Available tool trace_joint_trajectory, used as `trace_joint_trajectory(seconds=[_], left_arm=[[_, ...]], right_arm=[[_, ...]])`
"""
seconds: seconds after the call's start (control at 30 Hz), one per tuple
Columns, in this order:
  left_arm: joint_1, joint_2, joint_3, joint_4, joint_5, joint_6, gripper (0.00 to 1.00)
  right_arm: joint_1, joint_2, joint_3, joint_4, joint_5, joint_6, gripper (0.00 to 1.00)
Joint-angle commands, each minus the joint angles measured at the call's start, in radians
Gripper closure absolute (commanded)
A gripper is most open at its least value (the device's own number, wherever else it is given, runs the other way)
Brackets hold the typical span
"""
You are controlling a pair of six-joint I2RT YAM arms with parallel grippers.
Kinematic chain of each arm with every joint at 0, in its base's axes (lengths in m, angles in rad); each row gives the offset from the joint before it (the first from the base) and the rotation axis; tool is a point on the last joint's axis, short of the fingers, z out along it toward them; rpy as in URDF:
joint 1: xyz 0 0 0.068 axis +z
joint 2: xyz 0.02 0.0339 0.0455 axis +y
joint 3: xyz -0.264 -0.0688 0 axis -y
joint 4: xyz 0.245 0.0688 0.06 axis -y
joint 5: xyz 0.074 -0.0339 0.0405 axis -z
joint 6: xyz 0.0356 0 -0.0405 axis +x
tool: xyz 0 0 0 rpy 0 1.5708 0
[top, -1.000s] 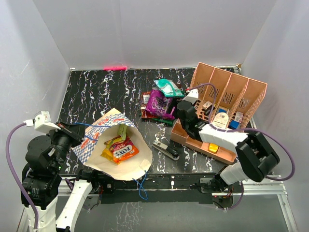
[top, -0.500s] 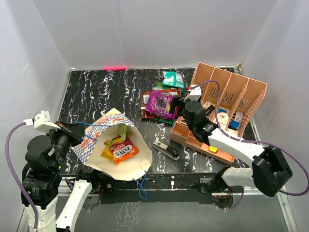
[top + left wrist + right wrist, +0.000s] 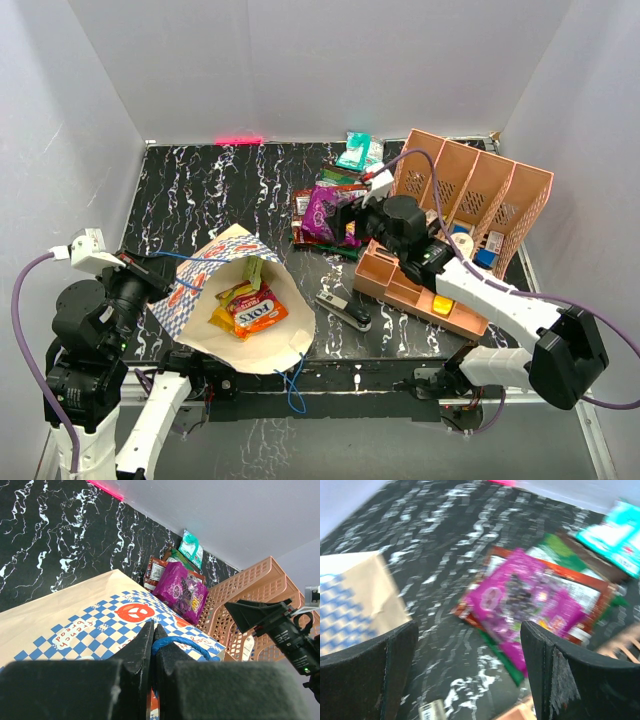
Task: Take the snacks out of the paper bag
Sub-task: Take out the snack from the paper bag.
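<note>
The paper bag point(image 3: 200, 270) lies on its side at the front left, mouth open toward the right. An orange FOX'S packet point(image 3: 258, 310) and yellow packets point(image 3: 225, 322) lie in its mouth. My left gripper point(image 3: 152, 639) is shut on the bag's blue string handle point(image 3: 182, 644). Outside the bag, a purple packet point(image 3: 325, 212) rests on red and green ones point(image 3: 302, 205). A teal packet point(image 3: 353, 152) sits at the back wall. My right gripper point(image 3: 350, 218) hovers open just right of the purple packet point(image 3: 530, 597), with nothing between its fingers point(image 3: 395, 655).
A salmon-pink organiser point(image 3: 470, 190) with small boxes and bottles stands at the right, against my right arm. A black stapler point(image 3: 345, 310) lies between the bag and the organiser's front tray. Grey walls close in the back and both sides.
The teal packet has moved from above the purple one back to the wall. My right gripper has opened wider and swung toward the back left. The left arm and bag have stayed still.
</note>
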Motion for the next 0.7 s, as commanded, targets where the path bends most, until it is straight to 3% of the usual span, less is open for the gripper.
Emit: trace_joint_trajectory(seconds=[0.0,0.27,0.33,0.47,0.67], left_arm=[[-0.005,0.002,0.004,0.032,0.022,0.013,1.0],[-0.004,-0.041,-0.03,0.092,0.076,0.018,1.0],[-0.004,-0.058,-0.046,0.105,0.095,0.019,1.0],[-0.005,-0.083,-0.058,0.12,0.129,0.021,1.0],[-0.005,-0.094,-0.056,0.12,0.145,0.024,1.0]], right_arm=[[0.105,-0.059,0.068,0.046,-0.316,-0.129,0.14],[0.459,-0.039,0.091,0.07,-0.486,-0.482,0.15],[0.515,-0.027,0.059,0.057,-0.587,-0.655,0.16],[0.643,0.014,0.022,0.066,-0.453,-0.861,0.13],[0.713,0.128,0.05,-0.002,-0.294,-1.056,0.18]])
